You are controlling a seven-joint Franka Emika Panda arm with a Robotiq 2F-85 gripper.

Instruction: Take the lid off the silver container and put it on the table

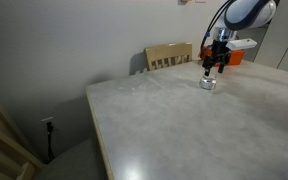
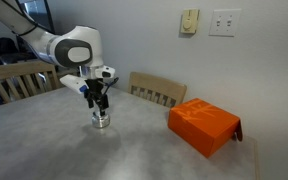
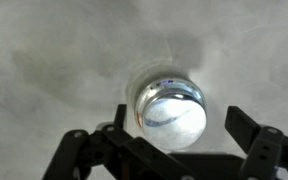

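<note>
Hovering directly above the silver container (image 2: 102,120), the gripper (image 2: 99,101) points straight down from the white arm (image 2: 69,48). Both exterior views show no clear gap between the fingertips and the top of the pot.

Gripper state: the jaws are spread wide. In the wrist view the two dark fingers (image 3: 259,140) stand on either side of the container, each clear of its wall. Nothing is held between them.

Lid (image 3: 174,118): it is seated on top of the container. The wrist view shows it as a bright, reflective disc inside a round rim. In both exterior views it is too small to tell apart from the body beneath it.

Container position: it stands upright on the pale marbled worktop (image 1: 174,135), towards the side where the arm stands. No other object touches it.

Surroundings:
- An orange box (image 2: 204,125) lies flat on the worktop, well apart from the container. In an exterior view the box (image 1: 237,57) shows behind the gripper, partly hidden by it.
- A light wooden slatted chair (image 2: 156,90) stands against the worktop edge, to the left of both container and box as that view shows them.
- A second wooden chair (image 2: 24,75) stands behind the arm.
- A white switch plate (image 2: 224,22) is fixed to the wall above the box.
</note>
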